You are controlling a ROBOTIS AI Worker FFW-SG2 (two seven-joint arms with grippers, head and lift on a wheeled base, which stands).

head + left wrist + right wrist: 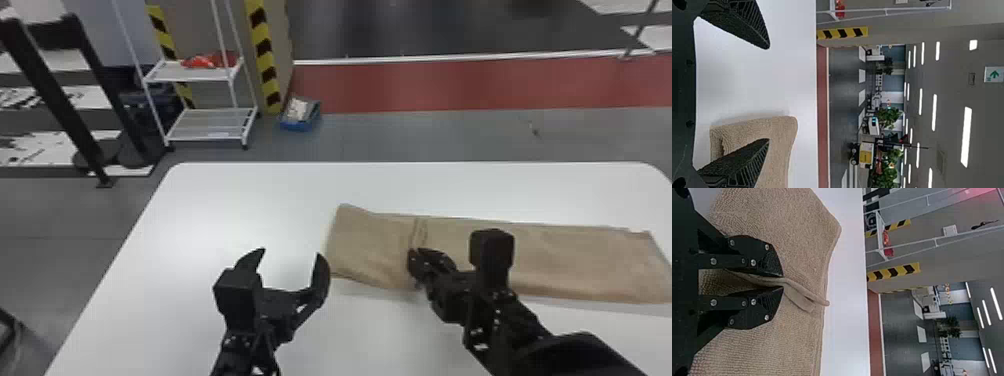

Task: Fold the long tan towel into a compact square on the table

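Note:
The tan towel (pixel 575 260) lies long across the right part of the white table, still unfolded, with a small ridge raised left of its middle. My right gripper (pixel 417 270) is at that ridge; in the right wrist view the gripper (pixel 782 282) is shut on the raised towel ridge (pixel 801 290). My left gripper (pixel 290 255) stands open just left of the towel's left end, holding nothing. From the left wrist view, the gripper (pixel 769 94) has its fingers wide apart, one of them in front of the towel's left end (pixel 779 133).
The white table (pixel 225 200) extends to the left and behind the towel. Beyond it on the floor stand a white wire shelf (pixel 210 125) with a red item and a blue box (pixel 300 115).

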